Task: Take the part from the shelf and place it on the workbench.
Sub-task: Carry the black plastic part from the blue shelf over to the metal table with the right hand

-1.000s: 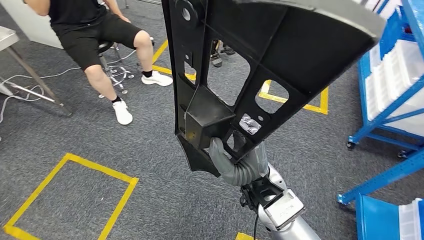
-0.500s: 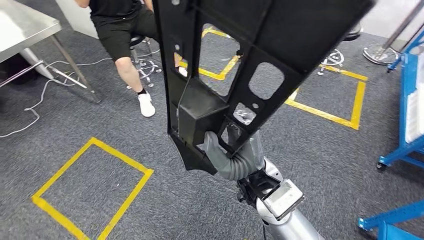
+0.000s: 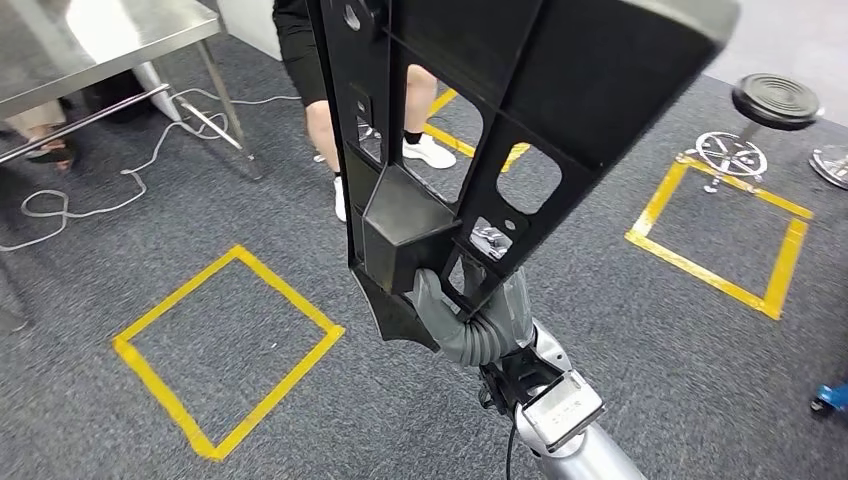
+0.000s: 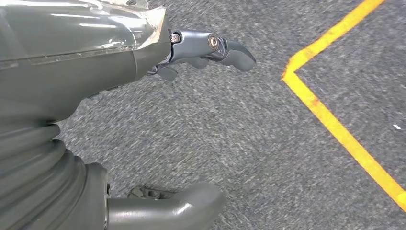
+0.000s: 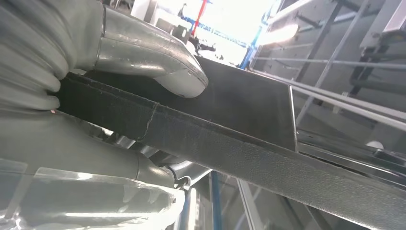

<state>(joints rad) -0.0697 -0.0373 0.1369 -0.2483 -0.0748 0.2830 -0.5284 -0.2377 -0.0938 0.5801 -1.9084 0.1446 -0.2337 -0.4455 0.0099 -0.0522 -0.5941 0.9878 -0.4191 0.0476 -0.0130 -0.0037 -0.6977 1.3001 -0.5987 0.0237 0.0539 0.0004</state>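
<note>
Part (image 3: 520,90): large black moulded plastic panel with ribbing and several cut-out windows, held up in the air over the grey carpet floor (image 3: 300,420), not on any shelf or tabletop. In the head view it rises tilted from its lower pointed end toward the upper right of the scene, and a box-shaped pocket sits on its lower section. Right hand (image 3: 455,315) grips the part at that lower end; the grey thumb lies against the box-shaped pocket, with the ribbed wrist cover just below. Right wrist view confirms the grasp: the thumb presses onto one face of the part's flat dark edge and the fingers (image 5: 158,170) wrap under the opposite face, so the edge is clamped between them. Left hand (image 4: 143,120) hangs over the carpet holding nothing; its thumb and one darker finger are apart, with bare floor between them. Yellow tape squares (image 3: 225,345) are marked on the carpet, one to the left of the part and another to its right. A steel tabletop (image 3: 90,40) stands at far left, well apart from the part, with white cables lying on the floor beside its legs. A person's legs (image 3: 325,120) in white shoes show behind the part. A black round stool (image 3: 775,100) stands at far right.
</note>
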